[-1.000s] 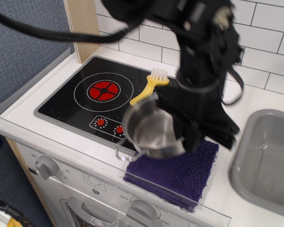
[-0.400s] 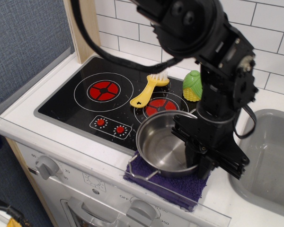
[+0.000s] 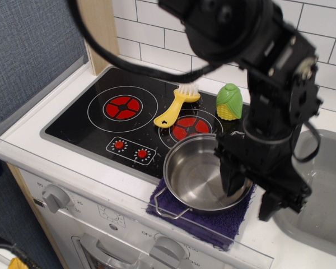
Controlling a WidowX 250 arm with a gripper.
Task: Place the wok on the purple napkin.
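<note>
- The gripper [image 3: 251, 191] hangs at the right rim of the wok [image 3: 204, 178], one dark finger [image 3: 232, 180] reaching down inside the bowl and the other [image 3: 269, 205] down outside it, beyond the rim.
- The fingers stand apart with the wok's wall between them; whether they press the rim or have let go of it cannot be told from this view.
- The bulky black arm [image 3: 269, 84] rises from the gripper and fills the upper right of the view, covering the wok's far right edge.
- The wok sits upright on the purple napkin [image 3: 207, 221], its back rim reaching over onto the black stovetop [image 3: 78, 120]; nothing shows inside it but bare shiny metal.
- A wire loop handle [image 3: 169, 208] sticks out at the wok's front left, over the napkin's near edge.
- The napkin lies at the front of the counter, between the stovetop and the grey sink [image 3: 319, 196].
- Behind the wok, a yellow brush [image 3: 175, 106] lies on the stovetop between the two red burners.
- A green and yellow toy corn [image 3: 228, 102] stands upright just left of the arm, at the back of the stovetop.
</note>
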